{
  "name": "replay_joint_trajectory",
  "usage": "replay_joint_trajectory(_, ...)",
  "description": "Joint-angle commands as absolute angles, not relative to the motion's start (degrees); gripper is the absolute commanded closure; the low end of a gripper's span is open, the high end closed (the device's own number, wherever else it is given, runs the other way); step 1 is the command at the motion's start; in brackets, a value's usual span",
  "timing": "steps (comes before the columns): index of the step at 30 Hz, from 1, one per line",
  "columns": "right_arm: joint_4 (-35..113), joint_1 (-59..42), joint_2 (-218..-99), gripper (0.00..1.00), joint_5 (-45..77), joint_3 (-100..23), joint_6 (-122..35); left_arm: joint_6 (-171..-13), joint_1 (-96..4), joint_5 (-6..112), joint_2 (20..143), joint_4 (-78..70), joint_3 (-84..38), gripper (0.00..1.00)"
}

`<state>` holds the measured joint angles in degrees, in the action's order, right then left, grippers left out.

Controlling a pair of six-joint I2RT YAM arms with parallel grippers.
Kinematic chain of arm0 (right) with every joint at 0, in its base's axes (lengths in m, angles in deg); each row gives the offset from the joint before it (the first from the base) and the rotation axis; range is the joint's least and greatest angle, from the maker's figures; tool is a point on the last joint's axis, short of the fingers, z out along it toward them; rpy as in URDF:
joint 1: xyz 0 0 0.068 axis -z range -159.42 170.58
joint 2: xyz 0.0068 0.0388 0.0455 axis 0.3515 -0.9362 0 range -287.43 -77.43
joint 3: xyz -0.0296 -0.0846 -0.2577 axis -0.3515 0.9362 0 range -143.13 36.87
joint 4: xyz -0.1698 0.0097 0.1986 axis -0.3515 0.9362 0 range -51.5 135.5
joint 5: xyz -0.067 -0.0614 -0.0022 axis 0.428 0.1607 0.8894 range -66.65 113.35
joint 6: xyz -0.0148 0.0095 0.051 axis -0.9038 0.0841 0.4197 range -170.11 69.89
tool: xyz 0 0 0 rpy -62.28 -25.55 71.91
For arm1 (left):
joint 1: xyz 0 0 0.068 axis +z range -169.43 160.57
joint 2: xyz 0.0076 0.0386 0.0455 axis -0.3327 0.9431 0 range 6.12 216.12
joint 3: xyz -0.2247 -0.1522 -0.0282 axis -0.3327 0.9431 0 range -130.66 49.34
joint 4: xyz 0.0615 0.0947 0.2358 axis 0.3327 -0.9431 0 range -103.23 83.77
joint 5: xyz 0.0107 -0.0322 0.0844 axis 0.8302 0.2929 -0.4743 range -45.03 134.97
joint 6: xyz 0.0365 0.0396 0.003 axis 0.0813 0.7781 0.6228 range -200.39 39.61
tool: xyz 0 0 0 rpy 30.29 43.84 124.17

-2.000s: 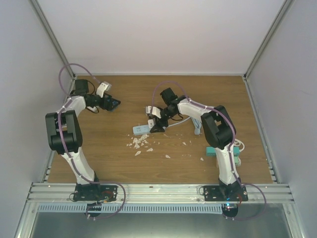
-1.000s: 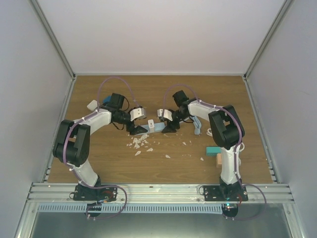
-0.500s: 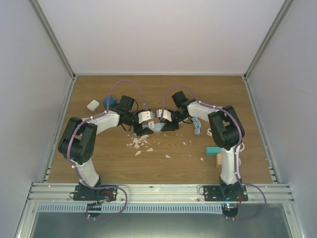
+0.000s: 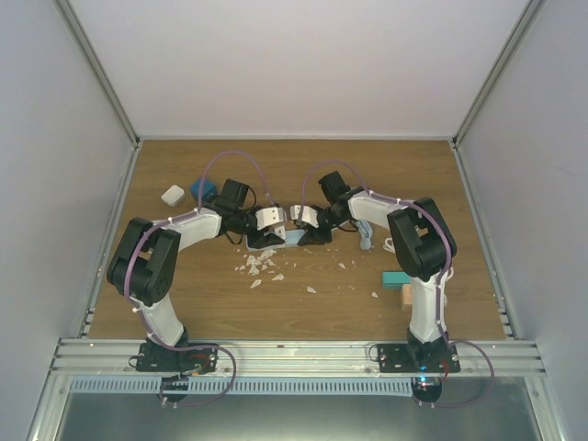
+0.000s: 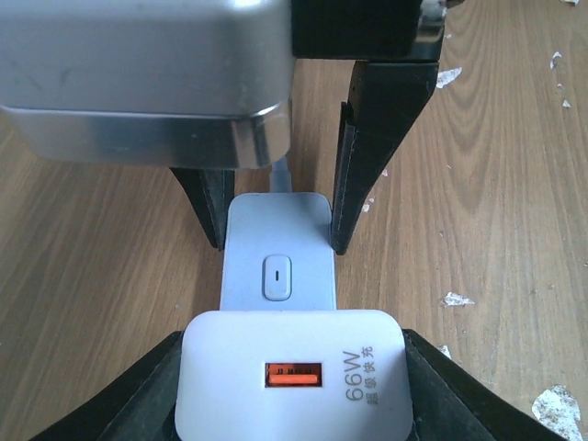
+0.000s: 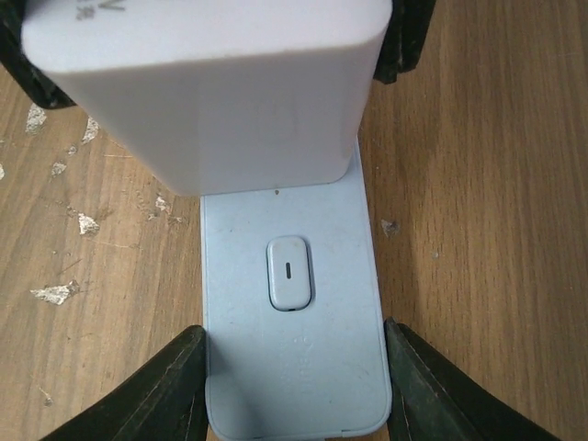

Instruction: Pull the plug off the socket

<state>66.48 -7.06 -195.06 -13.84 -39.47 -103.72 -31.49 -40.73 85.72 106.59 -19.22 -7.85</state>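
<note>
**Left wrist view.** Your left pincer (image 5: pixel 292 358) is clenched on the plug (image 5: pixel 303 404). The plug is a white block marked 66W, with an orange port (image 5: pixel 294 375) on the face turned to the camera. One black finger (image 5: pixel 147 395) presses each side of it. Directly ahead of these fingers the pale blue socket (image 5: pixel 278 225) runs away from you, and its switch (image 5: pixel 277 277) lies just beyond the plug. The plug sits on the end of the socket nearest this pincer. The prongs are hidden, so you cannot tell how deep they are seated.

**Right wrist view.** Your right pincer (image 6: pixel 292 367) grasps the opposite end of the socket, with a finger (image 6: pixel 170 386) touching each long edge. Seen from this pincer, the switch lies just ahead, between its fingers and the plug. The plug stands at the far end, flanked by the dark fingers of the left pincer.

**Top external view.** The two pincers meet tip to tip near the middle of the table (image 4: pixel 184 303), and the socket bridges the space between them.
- White flakes (image 4: pixel 260 266) lie on the wood just on the near side of both pincers.
- A white block (image 4: pixel 173 194) and a blue object (image 4: pixel 201 189) lie close together to the left of the left pincer.
- A teal block (image 4: pixel 395 278) lies well to the right of the right pincer, nearer the arm bases.
</note>
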Motion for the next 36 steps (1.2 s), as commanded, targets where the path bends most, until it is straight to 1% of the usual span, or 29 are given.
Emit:
replay_joint_trajectory(1, 69.2, -8.8, -195.1, 0.65, -13.9, -38.1, -102.4, -35.6, -40.0, 93.6, 104.0, -16.9, -8.0, 0.56)
replay_joint_trajectory(7, 69.4, -8.8, -195.2, 0.75, -12.5, -37.6, -102.0, -37.5, -38.6, 100.1, 104.4, -17.5, -9.1, 0.64)
replay_joint_trajectory(12, 69.7, -8.8, -195.9, 0.79, -11.4, -38.3, -101.4, -33.4, -38.6, 100.1, 103.5, -18.8, -9.1, 0.66)
replay_joint_trajectory(17, 70.2, -8.8, -196.9, 0.82, -10.6, -39.2, -100.8, -28.3, -38.6, 95.6, 101.1, -17.4, -6.9, 0.68)
replay_joint_trajectory(21, 70.1, -8.8, -197.3, 0.83, -9.2, -39.3, -100.7, -26.8, -38.7, 94.3, 99.0, -14.6, -4.6, 0.68)
replay_joint_trajectory(25, 70.1, -8.8, -197.9, 0.84, -8.2, -39.2, -100.7, -26.7, -38.6, 96.5, 98.5, -16.0, -4.9, 0.7)
replay_joint_trajectory(30, 70.0, -8.8, -198.3, 0.85, -7.0, -39.2, -100.1, -31.5, -38.2, 101.1, 99.1, -17.2, -6.0, 0.7)
replay_joint_trajectory(36, 70.0, -8.8, -198.5, 0.85, -6.5, -39.1, -100.3, -35.5, -37.3, 102.9, 99.9, -17.3, -6.9, 0.71)
